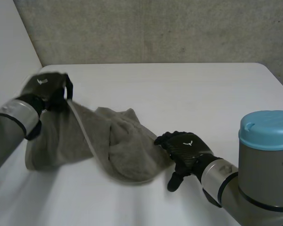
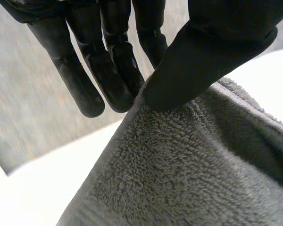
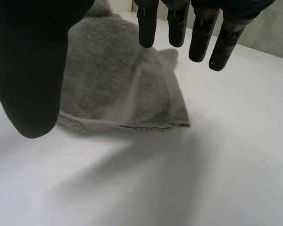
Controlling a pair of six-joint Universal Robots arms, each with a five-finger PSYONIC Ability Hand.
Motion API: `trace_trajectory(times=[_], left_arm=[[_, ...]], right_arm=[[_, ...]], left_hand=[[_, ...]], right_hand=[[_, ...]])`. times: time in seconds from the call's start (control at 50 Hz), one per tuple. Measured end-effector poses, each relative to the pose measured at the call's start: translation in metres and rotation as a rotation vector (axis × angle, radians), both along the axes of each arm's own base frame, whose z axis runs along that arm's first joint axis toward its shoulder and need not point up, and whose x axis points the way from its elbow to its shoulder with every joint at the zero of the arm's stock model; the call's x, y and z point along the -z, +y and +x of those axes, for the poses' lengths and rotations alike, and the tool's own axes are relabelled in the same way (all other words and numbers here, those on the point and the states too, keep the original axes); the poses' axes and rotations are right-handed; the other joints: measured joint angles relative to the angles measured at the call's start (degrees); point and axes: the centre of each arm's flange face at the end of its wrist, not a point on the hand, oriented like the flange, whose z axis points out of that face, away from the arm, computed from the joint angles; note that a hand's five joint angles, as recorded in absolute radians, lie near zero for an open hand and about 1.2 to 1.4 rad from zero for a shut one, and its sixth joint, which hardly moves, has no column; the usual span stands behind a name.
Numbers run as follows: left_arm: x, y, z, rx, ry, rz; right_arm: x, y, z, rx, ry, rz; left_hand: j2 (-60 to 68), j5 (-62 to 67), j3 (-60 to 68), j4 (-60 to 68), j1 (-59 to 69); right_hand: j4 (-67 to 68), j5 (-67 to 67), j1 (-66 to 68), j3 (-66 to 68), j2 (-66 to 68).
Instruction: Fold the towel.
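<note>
The left hand [image 1: 46, 88] grasps the grey towel [image 1: 127, 150] by its edge and holds that edge up off the white table [image 1: 188, 89], at the left of the tabletop. Seen from the left wrist, the thumb [image 2: 203, 56] presses the hemmed border of the towel [image 2: 179, 174] against the straight fingers [image 2: 108, 70], a firm pinch with the thick pile hanging below it. From the hand the pale hem runs down in a taut slanting line to the front of the heap.

The rest of the towel lies bunched and rumpled on the table, between the two hands, left of the table's middle. One flatter part spreads out under the left arm [image 1: 14, 120], and a rounded fold humps up towards the right.

The right hand [image 1: 186, 147] rests low at the towel's right side, released, its fingers straight and its thumb spread wide. From the right wrist, the fingers [image 3: 203, 28] hang over a folded corner of the towel [image 3: 113, 80], where two hemmed bands cross and a flat edge lies on the table [image 3: 179, 179]. The thumb [image 3: 30, 70] stands apart, beside the heap. Whether the fingertips touch the cloth cannot be told; nothing is held in this hand.

A rough grey concrete wall [image 1: 155, 28] stands behind the table's far edge.
</note>
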Motion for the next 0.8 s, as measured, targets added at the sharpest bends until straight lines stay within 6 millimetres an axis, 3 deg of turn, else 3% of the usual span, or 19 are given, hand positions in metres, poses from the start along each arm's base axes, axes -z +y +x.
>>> trace_trajectory(times=[0.1, 0.18, 0.28, 0.42, 0.58, 0.6, 0.64, 0.66, 0.74, 0.8], left_arm=[[-0.038, 0.024, -0.001, 0.014, 0.015, -0.074], [-0.047, 0.032, 0.0, 0.018, 0.018, -0.084], [-0.066, 0.052, 0.001, 0.028, 0.023, -0.101], [-0.079, 0.06, 0.002, 0.026, 0.033, -0.133], [-0.083, 0.058, 0.004, 0.003, 0.038, -0.143], [-0.083, 0.058, 0.004, -0.004, 0.04, -0.145], [-0.084, 0.057, 0.005, -0.008, 0.042, -0.146], [-0.084, 0.057, 0.005, -0.011, 0.044, -0.146], [-0.086, 0.056, 0.005, -0.016, 0.051, -0.149], [-0.088, 0.055, 0.006, -0.018, 0.058, -0.153]], right_arm=[[-0.001, 0.009, 0.009, -0.017, -0.042, 0.034], [0.003, 0.013, 0.014, -0.037, -0.044, 0.039], [0.021, 0.016, 0.029, -0.091, -0.025, 0.019], [0.043, 0.012, 0.043, -0.133, 0.0, -0.026], [0.06, 0.003, 0.053, -0.126, 0.059, -0.155], [0.062, 0.001, 0.053, -0.117, 0.076, -0.184], [0.062, -0.001, 0.053, -0.11, 0.087, -0.203], [0.061, -0.005, 0.053, -0.094, 0.095, -0.232], [0.051, -0.012, 0.052, -0.061, 0.089, -0.277], [0.022, -0.025, 0.049, -0.003, 0.052, -0.353]], left_hand=[[0.05, 0.0, 0.03, 0.09, 0.3], [0.07, 0.0, 0.04, 0.15, 0.3], [0.07, 0.0, 0.04, 0.17, 0.3], [0.08, 0.0, 0.09, 0.18, 0.3], [0.1, 0.0, 0.09, 0.18, 0.31], [0.1, 0.0, 0.09, 0.18, 0.31], [0.1, 0.0, 0.09, 0.18, 0.31], [0.1, 0.0, 0.09, 0.18, 0.31], [0.11, 0.0, 0.09, 0.18, 0.31], [0.11, 0.0, 0.09, 0.18, 0.31]], right_hand=[[0.0, 0.0, 0.0, 0.0, 0.0], [0.0, 0.0, 0.0, 0.0, 0.0], [0.0, 0.0, 0.0, 0.0, 0.0], [0.2, 0.12, 0.26, 0.47, 0.21], [11.94, 10.26, 9.93, 12.96, 11.7], [28.55, 26.26, 24.75, 30.45, 29.73], [31.18, 28.81, 27.16, 32.23, 31.58], [50.4, 47.74, 42.79, 51.28, 50.85], [54.16, 51.36, 43.95, 54.89, 54.06], [54.78, 51.5, 43.95, 55.27, 54.14]])
